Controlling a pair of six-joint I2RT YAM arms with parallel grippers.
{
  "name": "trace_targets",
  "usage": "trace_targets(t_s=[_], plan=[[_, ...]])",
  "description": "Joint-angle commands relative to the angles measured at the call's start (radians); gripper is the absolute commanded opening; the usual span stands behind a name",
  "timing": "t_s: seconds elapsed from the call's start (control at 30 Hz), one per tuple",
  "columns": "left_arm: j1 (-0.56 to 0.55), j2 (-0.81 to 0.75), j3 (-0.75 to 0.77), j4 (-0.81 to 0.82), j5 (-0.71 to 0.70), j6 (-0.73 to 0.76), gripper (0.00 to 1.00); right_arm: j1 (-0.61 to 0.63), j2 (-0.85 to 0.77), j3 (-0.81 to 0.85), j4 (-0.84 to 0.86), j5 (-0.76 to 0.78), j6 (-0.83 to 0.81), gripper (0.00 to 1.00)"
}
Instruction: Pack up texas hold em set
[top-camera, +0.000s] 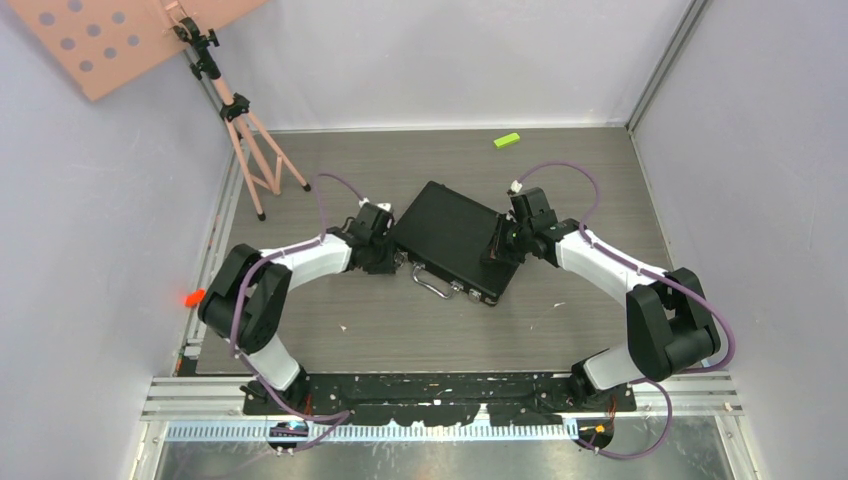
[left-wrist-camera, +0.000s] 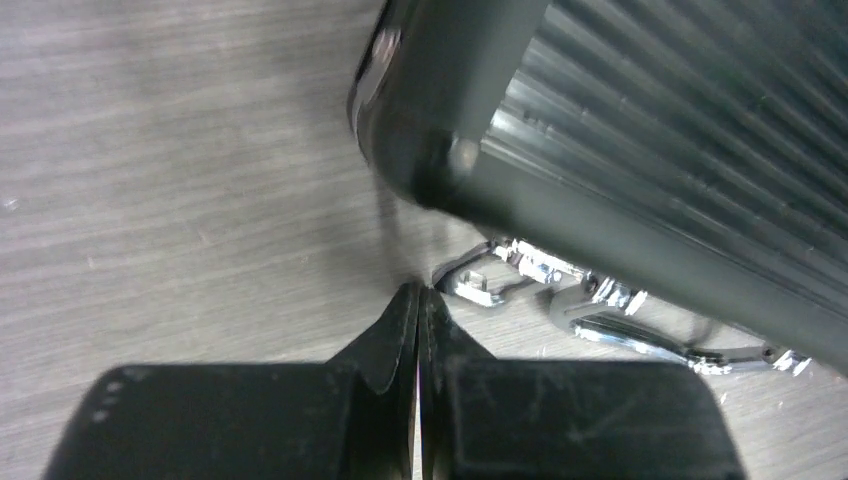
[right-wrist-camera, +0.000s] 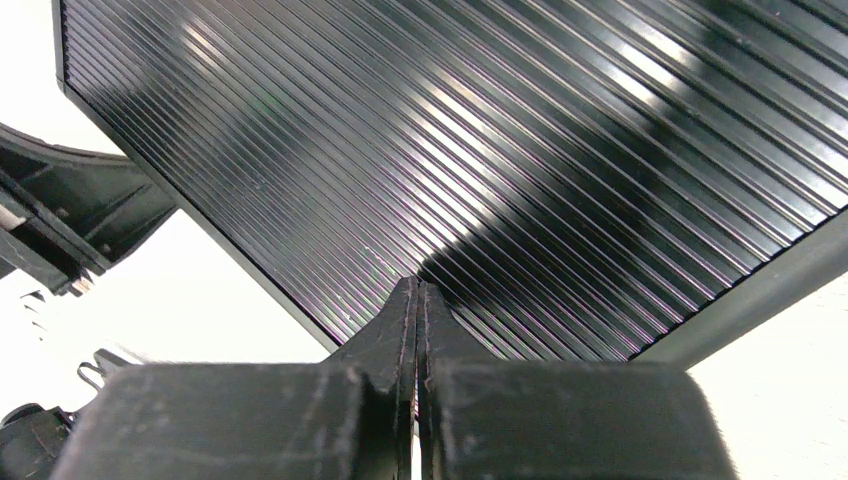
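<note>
In the middle of the grey wood-grain table (top-camera: 400, 335) lies the black briefcase (top-camera: 450, 235), flat and closed, so whatever it holds is hidden. It is turned on the diagonal. Its long axis runs from far-left to near-right, and the long edge with the silver handle (top-camera: 432, 284) faces the near-left, towards the arm bases. The handle lies flat on the table just beside that edge, with a bright latch (left-wrist-camera: 480, 285) next to it.

The left arm reaches forward and inward, its elbow bent out to the left. The left claw (top-camera: 383, 243) is low at the case's left corner with its fingers pressed together and nothing between them. In the left wrist view the tips sit just above the table beside the rounded corner, though contact with the case cannot be told.

The right arm mirrors it from the other side, bowed outward. The right claw (top-camera: 503, 240) is over the right end of the ribbed lid (right-wrist-camera: 450, 150), also closed and empty, with its tips right at the ridged surface.

At the far left stands a pink tripod (top-camera: 250, 150) carrying a pink perforated board (top-camera: 120, 40) — well apart from the case. A small green block (top-camera: 507, 140) lies near the far edge.
</note>
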Motion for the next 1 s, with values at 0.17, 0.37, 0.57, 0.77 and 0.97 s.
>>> trace_targets(t_s=[0.17, 0.37, 0.57, 0.77, 0.97], plan=[[0.027, 0.002, -0.036, 0.161, 0.019, -0.036, 0.0, 0.003, 0.0, -0.022, -0.14, 0.078, -0.029, 0.0], [0.027, -0.068, -0.05, 0.093, -0.018, -0.06, 0.0, 0.002, -0.006, -0.036, -0.13, 0.075, -0.022, 0.0], [0.027, -0.128, -0.038, -0.037, -0.021, -0.09, 0.0, 0.002, 0.001, -0.038, -0.123, 0.071, -0.019, 0.01], [0.027, -0.1, -0.043, 0.018, 0.064, -0.088, 0.0, 0.002, 0.02, -0.038, -0.109, 0.064, -0.018, 0.0], [0.027, 0.022, -0.002, 0.231, 0.098, -0.129, 0.0, 0.003, 0.015, -0.037, -0.111, 0.064, -0.017, 0.0]])
